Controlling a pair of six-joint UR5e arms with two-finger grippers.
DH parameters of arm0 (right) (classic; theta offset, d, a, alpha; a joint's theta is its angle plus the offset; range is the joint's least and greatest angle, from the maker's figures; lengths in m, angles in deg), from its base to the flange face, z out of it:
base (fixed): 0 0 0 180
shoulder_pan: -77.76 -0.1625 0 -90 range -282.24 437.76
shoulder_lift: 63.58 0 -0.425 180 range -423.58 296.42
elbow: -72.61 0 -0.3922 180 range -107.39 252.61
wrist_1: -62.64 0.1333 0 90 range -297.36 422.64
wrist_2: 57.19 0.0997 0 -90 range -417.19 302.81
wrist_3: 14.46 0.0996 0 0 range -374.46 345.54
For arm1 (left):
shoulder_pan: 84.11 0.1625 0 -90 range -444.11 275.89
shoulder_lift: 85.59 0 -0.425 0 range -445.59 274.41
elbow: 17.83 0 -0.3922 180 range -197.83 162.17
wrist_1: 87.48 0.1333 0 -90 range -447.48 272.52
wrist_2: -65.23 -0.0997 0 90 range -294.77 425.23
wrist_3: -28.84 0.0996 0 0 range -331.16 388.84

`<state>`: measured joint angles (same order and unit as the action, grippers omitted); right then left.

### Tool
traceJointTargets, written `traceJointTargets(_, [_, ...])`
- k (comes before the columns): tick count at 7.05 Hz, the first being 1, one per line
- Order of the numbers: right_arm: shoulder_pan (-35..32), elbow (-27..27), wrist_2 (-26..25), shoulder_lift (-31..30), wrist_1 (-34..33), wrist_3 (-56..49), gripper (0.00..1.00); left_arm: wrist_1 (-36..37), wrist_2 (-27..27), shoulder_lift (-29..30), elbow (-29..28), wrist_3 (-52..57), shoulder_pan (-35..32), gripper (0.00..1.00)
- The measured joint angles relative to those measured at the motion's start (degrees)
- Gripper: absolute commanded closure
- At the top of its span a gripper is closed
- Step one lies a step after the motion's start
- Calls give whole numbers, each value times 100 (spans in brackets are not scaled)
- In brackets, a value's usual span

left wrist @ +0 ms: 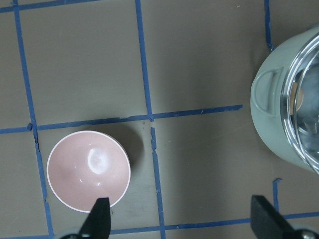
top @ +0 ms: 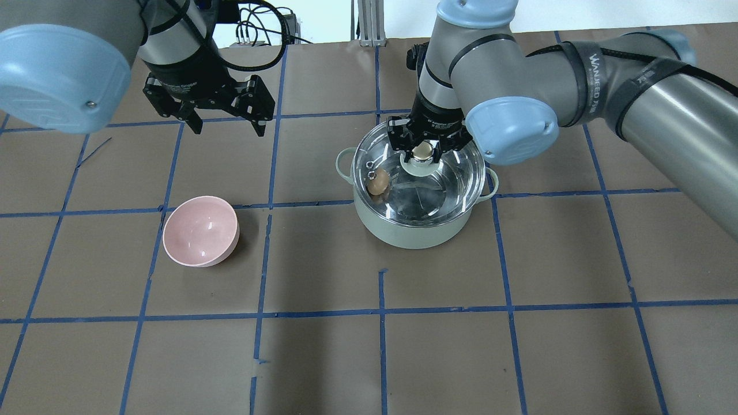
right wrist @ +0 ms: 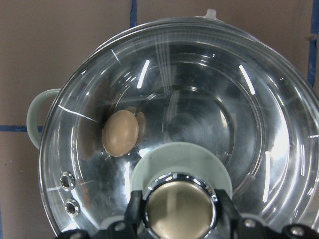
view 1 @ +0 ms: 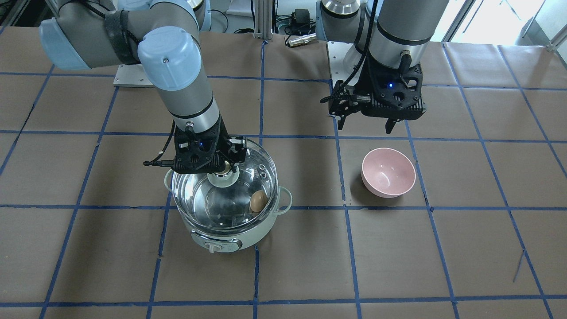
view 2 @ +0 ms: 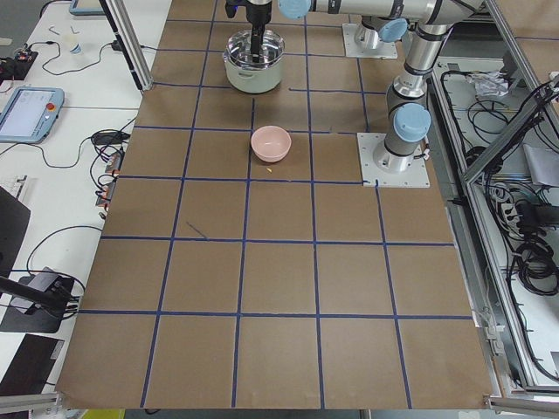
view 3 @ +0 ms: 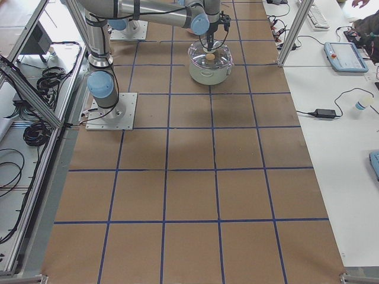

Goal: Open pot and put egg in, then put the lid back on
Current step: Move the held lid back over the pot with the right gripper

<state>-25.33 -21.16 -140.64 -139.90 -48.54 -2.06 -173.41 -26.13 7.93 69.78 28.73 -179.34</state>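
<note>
The mint-green pot stands on the table, also seen in the overhead view. The clear glass lid covers its mouth; I cannot tell whether it rests fully on the rim. The brown egg lies inside against the steel wall, seen through the glass in the overhead view and the right wrist view. My right gripper is shut on the lid's beige knob. My left gripper hangs open and empty above the table, apart from the pot.
A pink bowl sits empty on the table, below my left gripper in the left wrist view. Blue tape lines grid the brown table. The arm bases stand at the robot's edge of the table.
</note>
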Motion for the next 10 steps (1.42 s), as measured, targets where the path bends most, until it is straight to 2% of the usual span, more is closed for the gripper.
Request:
traceJointTargets(4, [0, 12, -8, -2, -6, 9, 75, -3, -14, -31, 12, -14, -28, 0])
traceJointTargets(5, [0, 10, -6, -3, -5, 13, 66, -3, -17, -34, 14, -20, -35, 0])
traceJointTargets(8, [0, 1, -5, 24, -121, 45, 59, -11, -26, -36, 18, -40, -61, 0])
traceJointTargets(9, [0, 0, -2, 41, -152, 52, 54, -11, -24, -36, 23, -51, -63, 0])
traceJointTargets(10, [0, 1, -3, 50, -168, 51, 42, -11, -23, -36, 22, -56, -66, 0])
